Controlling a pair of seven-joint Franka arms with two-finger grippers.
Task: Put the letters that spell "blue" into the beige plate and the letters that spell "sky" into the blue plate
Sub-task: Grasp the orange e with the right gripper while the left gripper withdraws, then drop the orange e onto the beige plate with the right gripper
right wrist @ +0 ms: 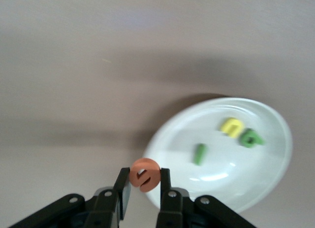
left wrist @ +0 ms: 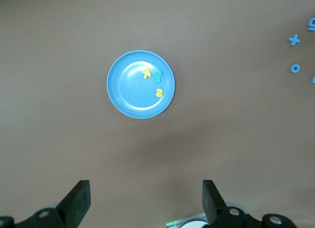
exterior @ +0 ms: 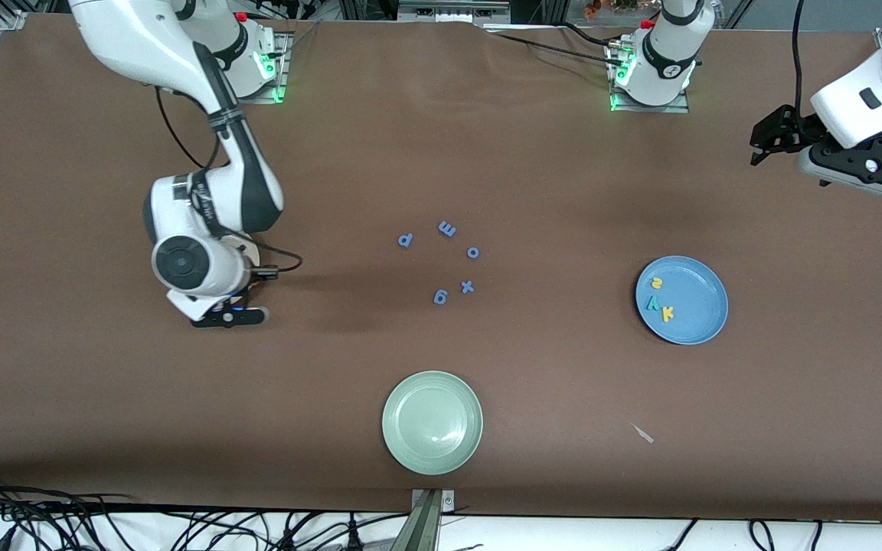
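Front view looks down on a brown desk with two white robot arms based along its upper edge. Right gripper (right wrist: 144,181) hangs low over the desk toward the right arm's end, and its two fingers are pinched on the orange "e" (right wrist: 143,174). In the right wrist view, the beige plate (right wrist: 266,181) sits on the desk just beside the gripper's tips, with the yellow "u" (right wrist: 231,126), the dark green "b" (right wrist: 250,138) and the thin green "l" (right wrist: 199,154) lying inside it; the arm hides this plate in the front view.

Left gripper (exterior: 769,138) waits high over the desk's edge at the left arm's end, its fingers spread wide with nothing between them.

The blue plate (exterior: 705,295) rests on the desk toward the left arm's end. Inside it lie the yellow "s" (exterior: 657,283), the teal "y" (exterior: 652,303) and the yellow "k" (exterior: 668,312), close together.

Five all-blue letters (exterior: 441,260) are scattered in a loose ring near the middle of the desk. A pale green plate (exterior: 432,422) sits near the desk's edge closest to the front camera.
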